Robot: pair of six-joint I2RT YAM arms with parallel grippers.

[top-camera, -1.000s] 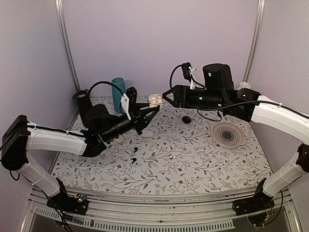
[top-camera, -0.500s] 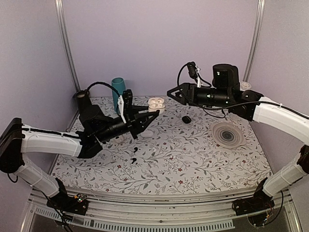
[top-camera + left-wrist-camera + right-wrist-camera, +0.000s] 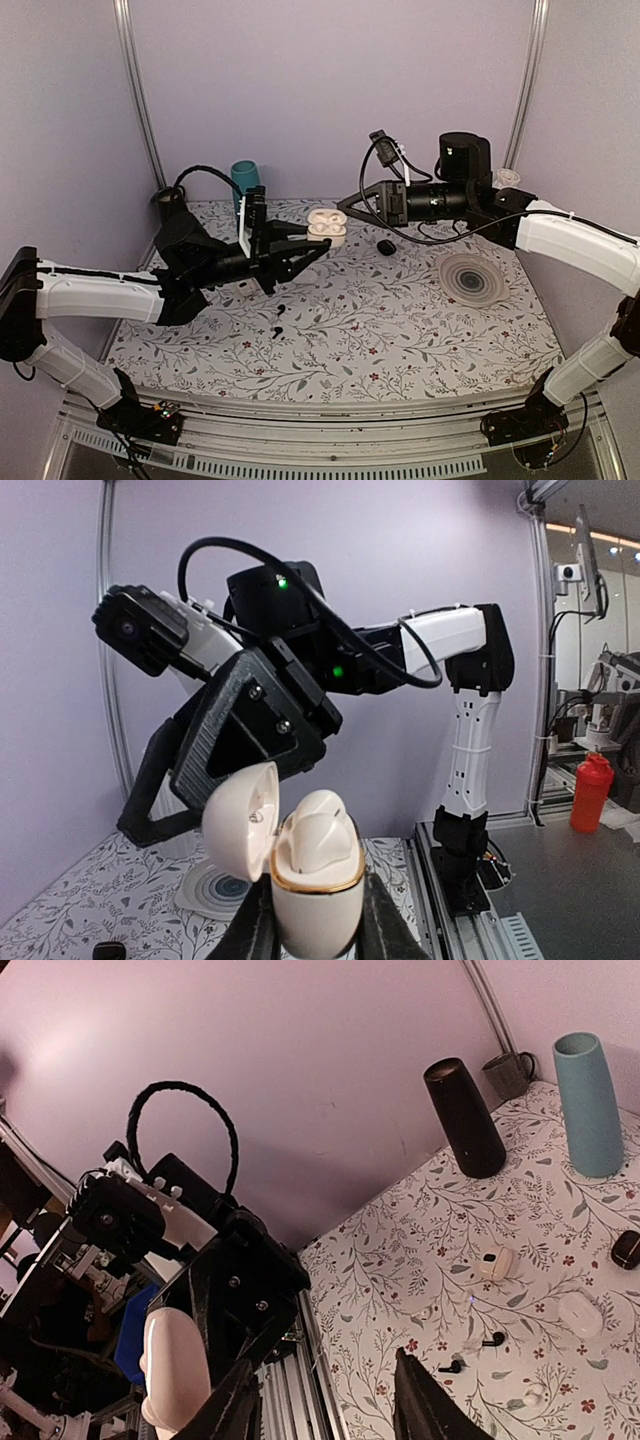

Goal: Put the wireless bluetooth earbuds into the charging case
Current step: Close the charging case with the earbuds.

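Observation:
The white charging case [image 3: 327, 227] is held in the air over the back of the table, between the fingers of my left gripper [image 3: 322, 238]. Its lid [image 3: 240, 820] is swung open to the back. In the left wrist view the case body [image 3: 315, 905] has a gold rim, and a white earbud shape [image 3: 318, 830] sits in its top. My right gripper [image 3: 347, 206] is open and empty, just right of the case and apart from it. It also shows in the right wrist view [image 3: 325, 1405]. Two black earbuds [image 3: 278, 312] [image 3: 492, 1340] lie on the table.
A black pebble case [image 3: 386, 246] and a round ringed coaster [image 3: 472, 277] lie on the right. A teal cylinder [image 3: 245, 180] and a black cylinder [image 3: 168, 200] stand at the back left. Two small white cases [image 3: 495, 1262] [image 3: 580, 1313] lie on the floral table.
My left gripper has levelled out and carried the case slightly higher. My right gripper drew back to the right, then came back beside the case.

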